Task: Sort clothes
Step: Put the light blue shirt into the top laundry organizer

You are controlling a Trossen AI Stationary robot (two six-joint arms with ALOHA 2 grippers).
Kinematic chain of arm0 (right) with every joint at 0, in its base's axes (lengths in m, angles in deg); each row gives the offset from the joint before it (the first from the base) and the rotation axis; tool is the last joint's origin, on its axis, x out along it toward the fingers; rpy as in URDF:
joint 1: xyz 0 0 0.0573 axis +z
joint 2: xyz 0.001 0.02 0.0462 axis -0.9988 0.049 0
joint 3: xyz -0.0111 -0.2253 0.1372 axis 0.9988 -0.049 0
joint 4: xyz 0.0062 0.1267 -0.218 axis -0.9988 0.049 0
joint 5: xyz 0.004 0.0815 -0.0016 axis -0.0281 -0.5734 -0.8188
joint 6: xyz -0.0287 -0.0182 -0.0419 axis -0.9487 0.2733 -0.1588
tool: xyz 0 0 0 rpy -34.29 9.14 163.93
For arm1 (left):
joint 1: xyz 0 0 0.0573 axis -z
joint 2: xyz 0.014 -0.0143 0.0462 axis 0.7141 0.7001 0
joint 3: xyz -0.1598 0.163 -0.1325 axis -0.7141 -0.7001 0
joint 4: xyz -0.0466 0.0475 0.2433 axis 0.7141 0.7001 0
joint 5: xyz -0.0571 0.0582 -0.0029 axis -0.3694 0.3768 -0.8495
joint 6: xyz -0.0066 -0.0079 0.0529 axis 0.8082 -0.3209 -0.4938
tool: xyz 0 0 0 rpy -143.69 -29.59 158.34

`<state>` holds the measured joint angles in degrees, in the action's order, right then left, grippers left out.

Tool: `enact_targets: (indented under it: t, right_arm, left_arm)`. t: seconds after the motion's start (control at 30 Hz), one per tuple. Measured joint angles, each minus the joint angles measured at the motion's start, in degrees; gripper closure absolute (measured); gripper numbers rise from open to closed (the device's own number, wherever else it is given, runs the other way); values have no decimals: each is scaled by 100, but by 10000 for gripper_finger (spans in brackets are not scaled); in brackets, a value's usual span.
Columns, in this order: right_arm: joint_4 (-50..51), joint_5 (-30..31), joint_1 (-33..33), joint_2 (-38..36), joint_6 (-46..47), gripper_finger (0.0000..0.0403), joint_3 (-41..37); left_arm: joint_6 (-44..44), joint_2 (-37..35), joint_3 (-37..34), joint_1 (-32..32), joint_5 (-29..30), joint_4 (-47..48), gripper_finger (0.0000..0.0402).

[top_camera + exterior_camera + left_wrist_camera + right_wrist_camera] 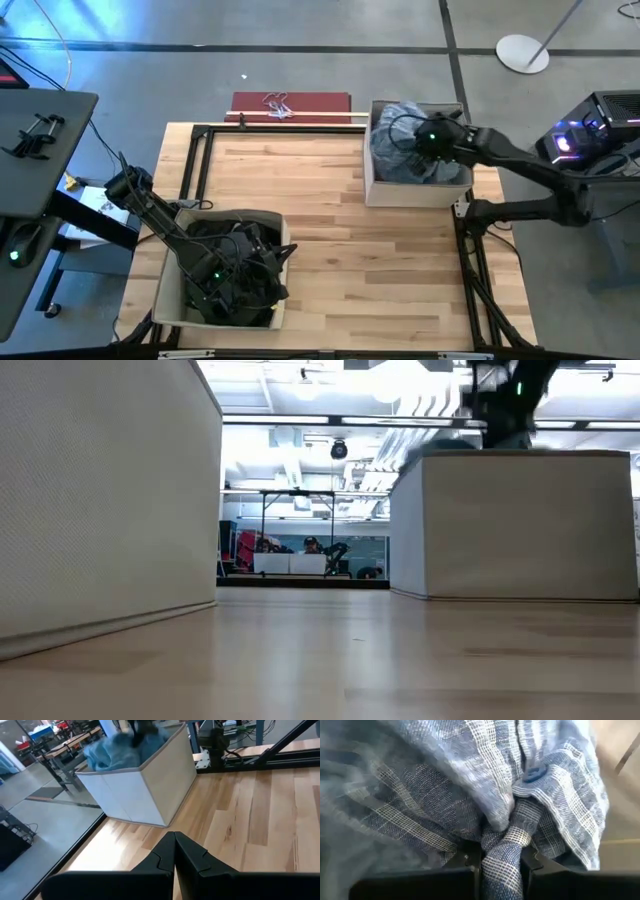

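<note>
1. Right wrist view is filling with a blue and white plaid woven shirt (485, 795), bunched in folds, with a round blue button (534, 772) sitting on its placket.
2. A twisted fold of that shirt is running down between the two dark fingers (465, 870) of the right gripper (501, 865), which are closing tight on the cloth from both sides.
3. Seen from above, the right gripper (432, 137) is hanging over a beige square fabric box (375, 190) at the table's far right, and the blue plaid shirt (400, 150) is lying heaped inside that box.
4. At the near left, a second beige fabric box (165, 300) is holding a pile of dark clothes (245, 270).
5. The left gripper (215, 275) is sitting over that dark pile; its wrist camera is showing the two dark fingers (192, 857) pressed together, gripping nothing.
6. Between the two boxes, the light wooden table (330, 260) is lying bare.
7. Beyond the table's far edge, a dark red flat board (290, 103) is lying on the grey floor.
</note>
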<state>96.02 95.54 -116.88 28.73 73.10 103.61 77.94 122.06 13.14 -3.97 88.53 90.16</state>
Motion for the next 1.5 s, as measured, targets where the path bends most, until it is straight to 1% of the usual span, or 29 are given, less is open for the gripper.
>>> enact_targets:
  t: [0.1, 0.2, 0.37, 0.5, 0.77, 0.83, 0.9, 0.97, 1.07, 1.17, 1.23, 1.3, 1.37, 1.43, 1.5]
  right_arm:
    - [-556, -407, -531, 76, -224, 370, -681]
    - [-974, -710, -873, 109, -349, 371, -1140]
    - [-1479, -1036, -1267, 103, -319, 371, -1737]
    - [-1920, -1289, -1427, 200, -201, 371, -2267]
    - [-2165, -1304, -1408, 1147, -185, 366, -2196]
    - [-2201, -1263, -1408, 1240, -202, 356, -2194]
    - [-2148, -1210, -1403, 1243, -211, 336, -2174]
    - [-1803, -1221, -1416, 1228, -199, 306, -1984]
    - [-967, -1273, -1421, 1240, -187, 249, -1415]
    - [-30, -1333, -1421, 1235, -86, 195, -570]
    - [499, -1333, -1421, 1237, 134, 173, 77]
    - [997, -1329, -1419, 1236, 398, 163, 696]
    - [1173, -1324, -1396, 1225, 554, 161, 1236]
    - [1135, -1309, -1317, 1222, 546, 162, 1576]
    - [797, -1311, -1203, 1220, 424, 165, 1719]
  left_arm:
    - [-7, 0, 0, 0, 0, 2, 402]
    - [-54, 0, 0, -2, 0, 2, 402]
    - [-57, 0, 0, -34, 0, 2, 401]
    - [-42, 0, 0, -72, 0, 0, 401]
    - [-87, 0, 0, -72, 0, -23, 402]
    - [-90, 0, 0, -72, 0, -25, 402]
    - [-90, 0, 0, -72, 0, -25, 401]
    - [-92, 0, 0, -72, 0, -25, 401]
    - [-101, 0, 0, -72, 0, -25, 402]
    - [-101, 0, 0, -72, 0, -25, 401]
    - [-101, 0, 0, -72, -2, -22, 401]
    - [-101, 0, 0, -72, 0, -25, 402]
    - [-101, 0, 0, -72, -2, -22, 402]
    - [-101, 0, 0, -72, -1, -25, 402]
    - [-101, 0, 0, -72, -2, -22, 401]
